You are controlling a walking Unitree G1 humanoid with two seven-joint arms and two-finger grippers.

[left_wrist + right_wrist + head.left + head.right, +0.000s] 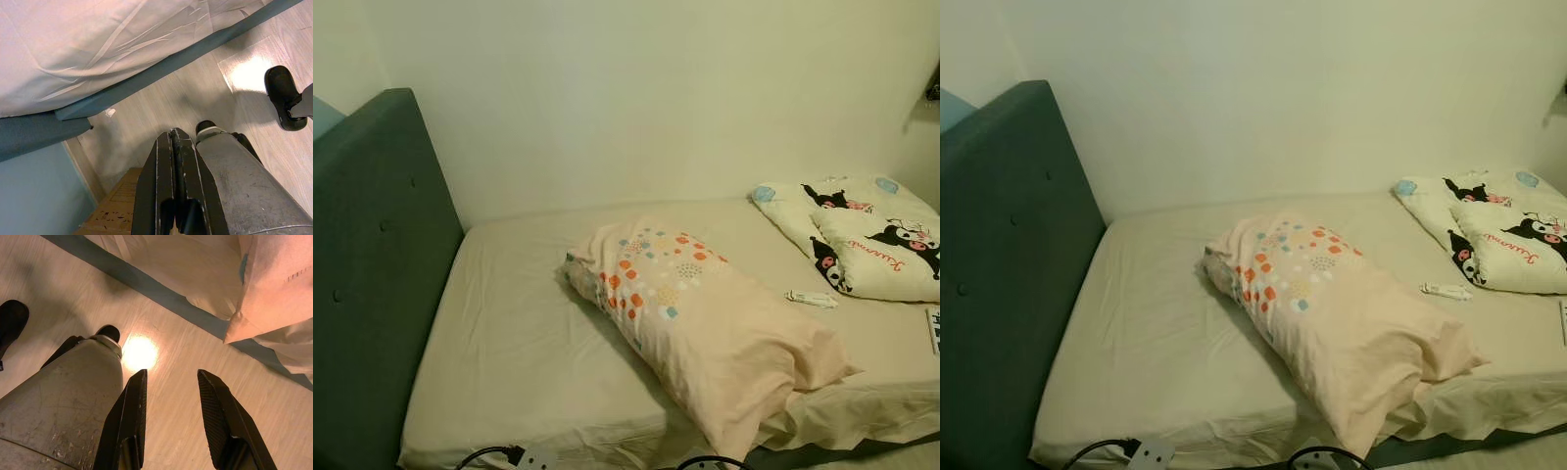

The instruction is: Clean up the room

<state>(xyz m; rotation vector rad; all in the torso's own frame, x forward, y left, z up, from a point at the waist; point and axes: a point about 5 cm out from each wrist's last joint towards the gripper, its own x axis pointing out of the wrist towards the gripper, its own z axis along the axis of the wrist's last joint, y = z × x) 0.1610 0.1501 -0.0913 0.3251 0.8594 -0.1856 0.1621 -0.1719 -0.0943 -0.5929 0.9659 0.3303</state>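
My left gripper is hanging low beside my leg with its two black fingers pressed together on nothing, pointing down at the pale wood floor just off the blue-grey bed frame. My right gripper is hanging the same way with its fingers spread apart and nothing between them, over the floor, and the corner of the peach pillow is drooping past the bed's edge toward the upper right of that wrist picture, well apart from the fingers. In the head views, parts of my own arms with black cables are showing at the bottom edge, in front of the near rim of the mattress. Above them, the cream sheet is lying wrinkled, and the peach pillow with orange and blue dots is lying diagonally across the middle of the frame, its lower end overhanging the near edge. To the right, a small white object is resting on the sheet, just beside two cartoon-print cushions piled at the right edge. The dark teal headboard is filling the left side, and the bare wall is standing behind it all.
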